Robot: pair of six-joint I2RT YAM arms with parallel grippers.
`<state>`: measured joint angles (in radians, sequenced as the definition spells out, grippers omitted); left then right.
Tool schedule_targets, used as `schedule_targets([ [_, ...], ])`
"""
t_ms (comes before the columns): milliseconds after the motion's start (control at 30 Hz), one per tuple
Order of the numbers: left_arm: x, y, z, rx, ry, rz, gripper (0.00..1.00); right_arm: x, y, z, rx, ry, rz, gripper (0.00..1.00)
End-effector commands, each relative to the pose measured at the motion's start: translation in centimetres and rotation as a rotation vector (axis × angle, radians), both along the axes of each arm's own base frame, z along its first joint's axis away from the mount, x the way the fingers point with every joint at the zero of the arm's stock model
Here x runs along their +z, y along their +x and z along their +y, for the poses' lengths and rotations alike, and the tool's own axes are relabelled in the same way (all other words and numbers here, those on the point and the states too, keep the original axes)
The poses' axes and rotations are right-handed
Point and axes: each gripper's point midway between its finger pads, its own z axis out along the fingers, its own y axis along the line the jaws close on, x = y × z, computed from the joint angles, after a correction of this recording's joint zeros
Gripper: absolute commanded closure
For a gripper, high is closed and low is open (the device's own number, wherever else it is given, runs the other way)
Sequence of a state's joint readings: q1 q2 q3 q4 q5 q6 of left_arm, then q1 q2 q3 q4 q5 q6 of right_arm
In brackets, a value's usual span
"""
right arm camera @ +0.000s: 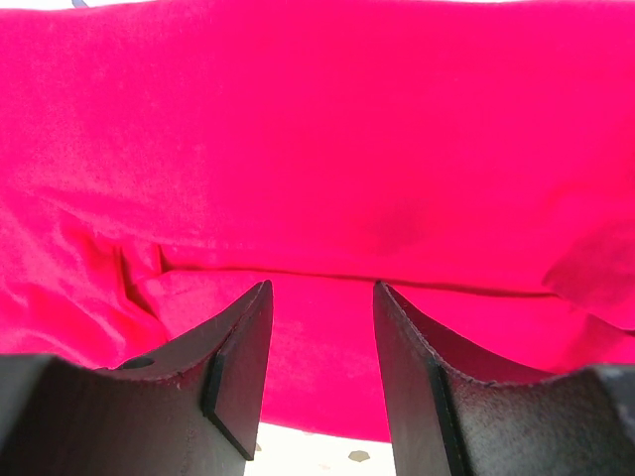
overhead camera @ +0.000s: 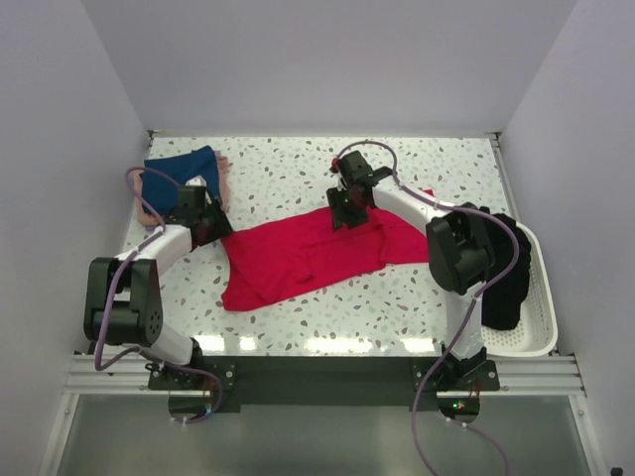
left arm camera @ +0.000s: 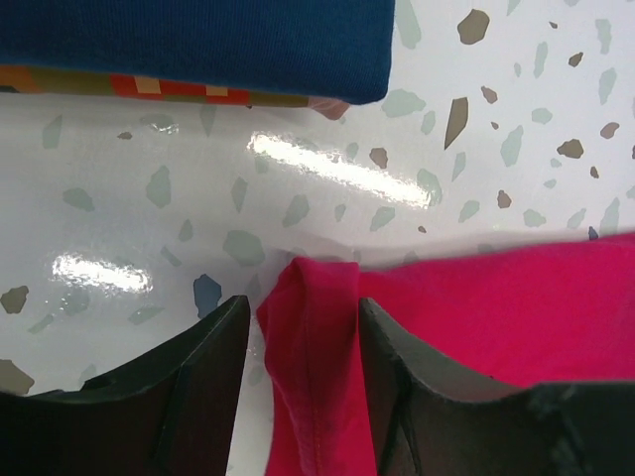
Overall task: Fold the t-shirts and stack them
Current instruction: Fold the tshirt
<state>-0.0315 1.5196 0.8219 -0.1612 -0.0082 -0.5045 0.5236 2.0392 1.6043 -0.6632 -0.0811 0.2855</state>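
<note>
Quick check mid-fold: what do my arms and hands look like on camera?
The left arm and right arm have white links, bulky black joints and a looping lilac cable each. The left hand and right hand each have two matte black, wedge-shaped fingers. No markings visible.

What my cameras lose around the red cloth

In my left wrist view a fold of the red t-shirt [left arm camera: 308, 387] fills the gap of my left end effector [left arm camera: 303, 312]; I cannot tell whether it is pinched, and the bottom edge cuts both fingers. The navy t-shirt [left arm camera: 198, 40] runs off the top edge, and the strip under it [left arm camera: 179, 87] is a blocky smear. My right wrist view is nearly all red, cropped on three sides. From above, my right arm [overhead camera: 461, 248] covers part of the black t-shirts [overhead camera: 501, 297]; their number is unclear.
</note>
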Motion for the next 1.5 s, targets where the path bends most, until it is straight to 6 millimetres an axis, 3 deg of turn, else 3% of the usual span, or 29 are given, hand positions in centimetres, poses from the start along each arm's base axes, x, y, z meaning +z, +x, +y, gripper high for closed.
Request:
schedule_targets([
  [0, 1.6, 2.5, 0.4, 0.0, 0.007, -0.083, 0.48, 0.5, 0.1, 0.8, 0.033, 0.016, -0.005, 0.51],
  [333, 1.0, 2.9, 0.4, -0.004, 0.008, -0.069, 0.81, 0.1, 0.2, 0.8, 0.034, 0.004, -0.001, 0.51],
  [533, 1.0, 2.6, 0.4, -0.006, 0.011, -0.066, 0.97, -0.8, 1.3, 0.7, 0.021, -0.027, -0.009, 0.52],
  [767, 1.5, 2.0, 1.2, 0.007, 0.028, -0.069, 0.98, -2.2, 2.6, 0.7, -0.002, -0.055, -0.022, 0.52],
  [1133, 1.7, 0.4, 4.2, 0.084, 0.048, -0.064, 0.99, -6.1, 1.0, -2.8, -0.059, -0.141, 0.069, 0.53],
  [1467, 1.8, -0.9, 6.3, 0.157, 0.095, -0.056, 0.99, -6.6, 0.7, -3.0, -0.056, -0.139, 0.086, 0.53],
])
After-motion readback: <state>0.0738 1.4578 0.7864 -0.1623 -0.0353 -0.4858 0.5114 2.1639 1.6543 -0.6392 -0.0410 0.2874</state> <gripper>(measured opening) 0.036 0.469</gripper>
